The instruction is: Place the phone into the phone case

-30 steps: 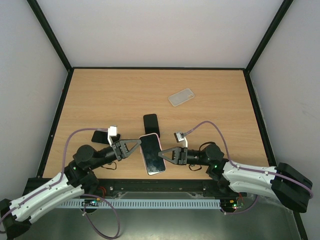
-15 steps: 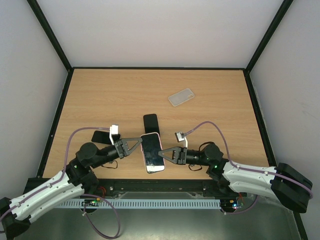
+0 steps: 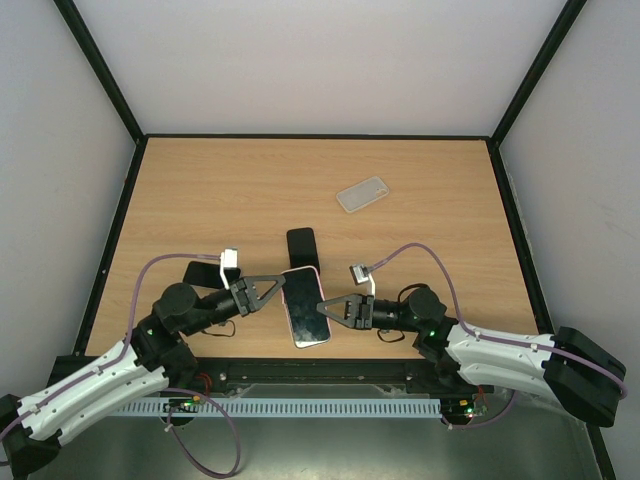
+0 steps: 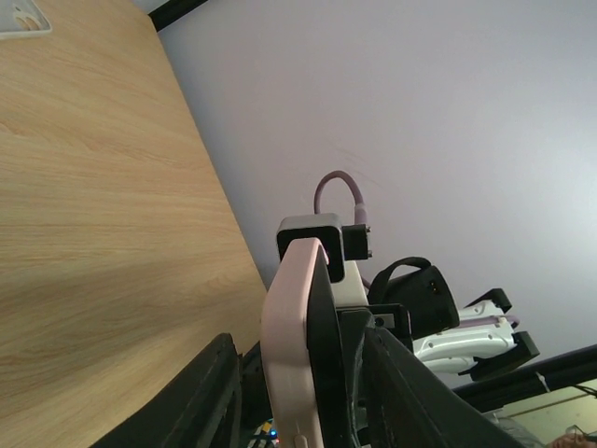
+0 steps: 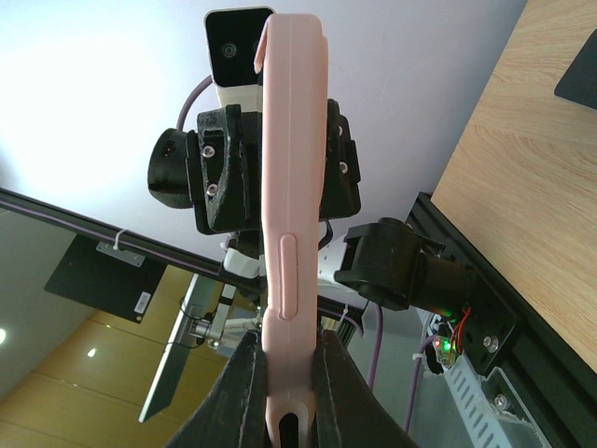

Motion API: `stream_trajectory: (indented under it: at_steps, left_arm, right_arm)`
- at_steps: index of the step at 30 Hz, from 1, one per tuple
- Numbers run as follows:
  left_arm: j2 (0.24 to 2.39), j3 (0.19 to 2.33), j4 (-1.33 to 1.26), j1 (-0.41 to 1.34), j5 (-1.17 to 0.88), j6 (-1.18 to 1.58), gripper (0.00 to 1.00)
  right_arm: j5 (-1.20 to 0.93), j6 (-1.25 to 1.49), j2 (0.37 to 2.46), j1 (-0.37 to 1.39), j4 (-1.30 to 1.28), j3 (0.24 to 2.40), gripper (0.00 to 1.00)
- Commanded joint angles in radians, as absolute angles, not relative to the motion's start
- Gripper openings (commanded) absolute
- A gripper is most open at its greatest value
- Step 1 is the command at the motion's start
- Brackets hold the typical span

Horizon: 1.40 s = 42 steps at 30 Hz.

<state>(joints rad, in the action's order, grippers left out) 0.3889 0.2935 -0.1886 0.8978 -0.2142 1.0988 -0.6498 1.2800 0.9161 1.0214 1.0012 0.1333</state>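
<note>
Seating step: right claw (image 5: 284,373) clenched on pink silicone phone case (image 5: 284,187), left claw (image 4: 298,336) released astride; black-screened phone (image 3: 305,305) seemingly needs pressing home.

I can read nothing: the pink phone case (image 5: 291,187) shows no lettering, and the white sticker (image 5: 142,301) behind it is blurred.

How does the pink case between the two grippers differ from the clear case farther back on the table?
Colour: the pink case is opaque pink; the clear case is see-through.
Content: the pink case holds a dark-screened phone; the clear case looks empty.
Pose: the right gripper grips the pink case by its edge, off the table; the clear case lies flat on the table, untouched.
Both are phone cases.
</note>
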Motion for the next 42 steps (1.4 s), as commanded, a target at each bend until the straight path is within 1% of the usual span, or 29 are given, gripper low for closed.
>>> stream_trajectory:
  at_steps: [1,2,3,6,7,10,16,17,18,19,20,25,27,28,32,38,40,42]
  left_arm:
    - [0.402,0.28,-0.226,0.894,-0.226,1.081,0.38]
    - [0.405,0.28,-0.23,0.894,-0.226,1.082,0.38]
    - [0.409,0.28,-0.235,0.894,-0.228,1.082,0.34]
    - [0.425,0.29,-0.225,0.894,-0.223,1.08,0.09]
    - [0.431,0.299,-0.205,0.894,-0.214,1.077,0.03]
    - [0.454,0.323,-0.133,0.893,-0.189,1.073,0.02]
    - [0.472,0.336,-0.107,0.892,-0.179,1.085,0.02]
    - [0.473,0.336,-0.104,0.892,-0.179,1.09,0.04]
    - [0.474,0.338,-0.103,0.893,-0.179,1.094,0.09]
    - [0.47,0.34,-0.101,0.891,-0.18,1.1,0.22]
    - [0.466,0.34,-0.101,0.89,-0.181,1.105,0.33]
    - [0.43,0.322,-0.129,0.89,-0.212,1.114,0.64]
    - [0.411,0.3,-0.161,0.891,-0.235,1.12,0.72]
    - [0.406,0.287,-0.186,0.89,-0.249,1.124,0.75]
    - [0.429,0.238,-0.304,0.89,-0.324,1.136,0.77]
    - [0.537,0.229,-0.364,0.891,-0.37,1.13,0.75]
    - [0.562,0.225,-0.388,0.891,-0.382,1.129,0.72]
    - [0.584,0.222,-0.421,0.892,-0.395,1.133,0.63]
  right_arm:
    - [-0.672,1.299,0.902,1.025,1.137,0.154,0.02]
    - [-0.675,1.302,0.905,1.025,1.144,0.152,0.02]
    - [-0.675,1.304,0.909,1.025,1.148,0.152,0.02]
    - [-0.672,1.303,0.911,1.025,1.147,0.15,0.02]
    - [-0.667,1.299,0.911,1.025,1.141,0.149,0.02]
    - [-0.655,1.283,0.909,1.025,1.112,0.15,0.02]
    - [-0.614,1.268,0.9,1.025,1.063,0.153,0.02]
    - [-0.602,1.27,0.896,1.025,1.058,0.152,0.02]
    - [-0.589,1.272,0.892,1.025,1.051,0.155,0.02]
    - [-0.57,1.273,0.883,1.025,1.04,0.155,0.02]
    - [-0.546,1.275,0.876,1.025,1.032,0.154,0.02]
    - [-0.427,1.291,0.84,1.025,0.999,0.147,0.02]
    - [-0.396,1.306,0.836,1.025,1.006,0.143,0.02]
    - [-0.385,1.312,0.836,1.026,1.012,0.144,0.02]
    - [-0.352,1.331,0.841,1.025,1.04,0.144,0.02]
    - [-0.324,1.33,0.844,1.025,1.043,0.161,0.02]
    - [-0.321,1.33,0.85,1.026,1.039,0.167,0.02]
    - [-0.316,1.33,0.857,1.025,1.04,0.167,0.02]
